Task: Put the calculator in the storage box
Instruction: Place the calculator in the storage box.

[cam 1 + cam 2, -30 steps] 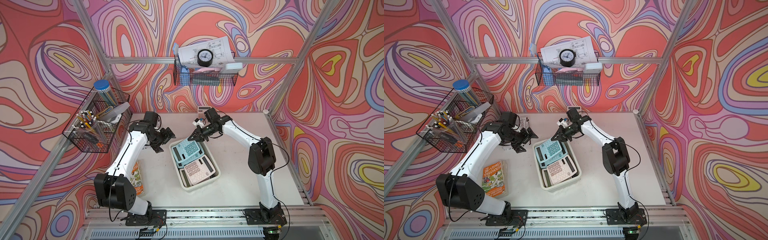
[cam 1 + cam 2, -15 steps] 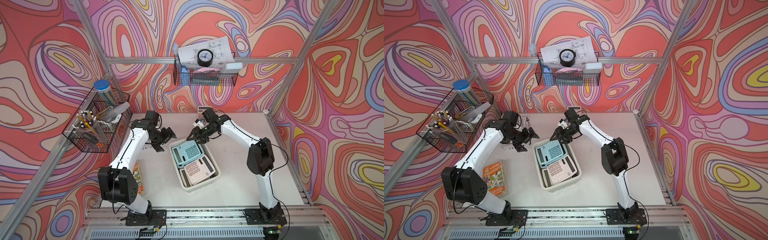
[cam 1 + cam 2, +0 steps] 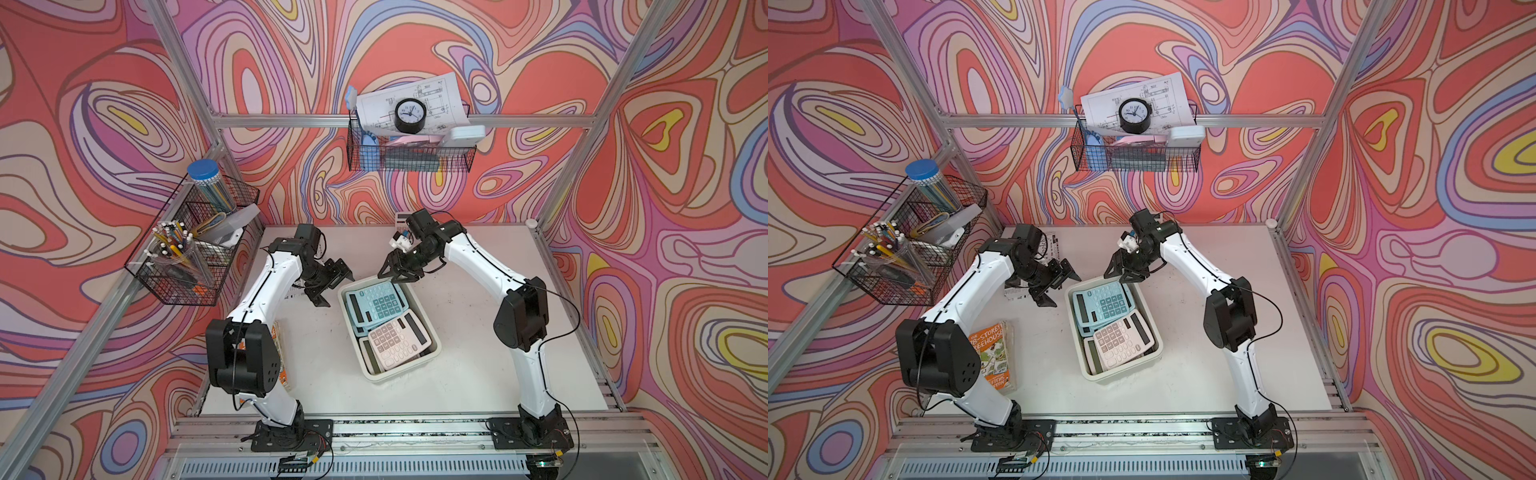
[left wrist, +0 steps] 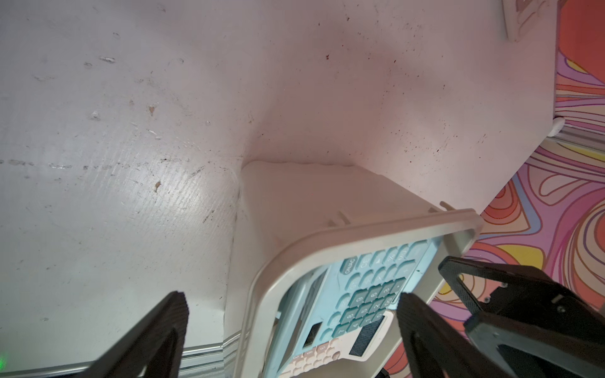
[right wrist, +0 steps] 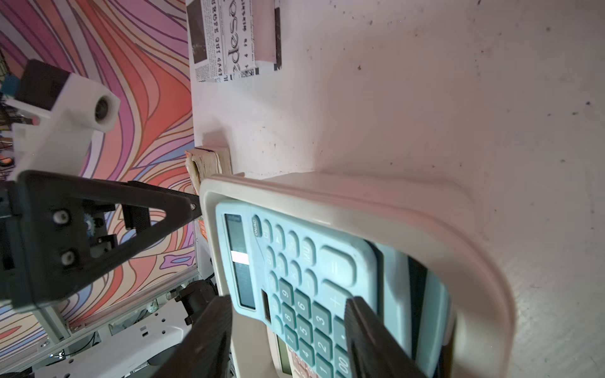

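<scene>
The cream storage box [image 3: 433,352] [image 3: 1154,353] stands mid-table. A blue calculator [image 3: 376,305] [image 3: 1102,305] lies tilted on top at its far end, overlapping a pink calculator [image 3: 397,338] [image 3: 1121,343] with others beneath. My right gripper [image 3: 397,277] [image 3: 1120,277] hovers open just above the box's far rim. In the right wrist view its fingers [image 5: 288,304] straddle the blue calculator's keys [image 5: 327,261] without touching. My left gripper [image 3: 338,291] [image 3: 1066,291] is open and empty beside the box's far left corner [image 4: 294,203].
A white calculator [image 3: 401,218] lies at the back edge behind the right wrist. A printed booklet [image 3: 1054,245] sits under the left arm, and an orange book [image 3: 992,357] lies at the near left. Wire baskets hang on the left wall [image 3: 191,245] and back wall [image 3: 409,153].
My right gripper has gone from shut to open, letting go of the blue calculator's far end, which now rests in the box. The left arm shifted slightly.
</scene>
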`<state>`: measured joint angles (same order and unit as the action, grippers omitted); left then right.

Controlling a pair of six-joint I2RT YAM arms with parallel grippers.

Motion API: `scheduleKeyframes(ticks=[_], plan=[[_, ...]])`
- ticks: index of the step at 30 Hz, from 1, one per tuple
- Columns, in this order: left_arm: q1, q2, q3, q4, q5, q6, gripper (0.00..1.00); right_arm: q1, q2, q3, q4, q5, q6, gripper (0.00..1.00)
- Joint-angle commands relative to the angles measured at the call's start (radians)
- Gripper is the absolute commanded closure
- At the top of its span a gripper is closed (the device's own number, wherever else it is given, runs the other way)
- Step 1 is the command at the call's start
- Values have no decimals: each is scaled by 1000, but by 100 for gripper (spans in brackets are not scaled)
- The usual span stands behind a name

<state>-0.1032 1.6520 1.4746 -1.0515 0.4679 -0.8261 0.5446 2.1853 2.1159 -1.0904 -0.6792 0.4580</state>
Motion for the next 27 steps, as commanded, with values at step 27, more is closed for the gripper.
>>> scheduleKeyframes(ticks=[27], plan=[[5,150,130,41,49,-13,6,51,48,89,-57,25,-104,51]])
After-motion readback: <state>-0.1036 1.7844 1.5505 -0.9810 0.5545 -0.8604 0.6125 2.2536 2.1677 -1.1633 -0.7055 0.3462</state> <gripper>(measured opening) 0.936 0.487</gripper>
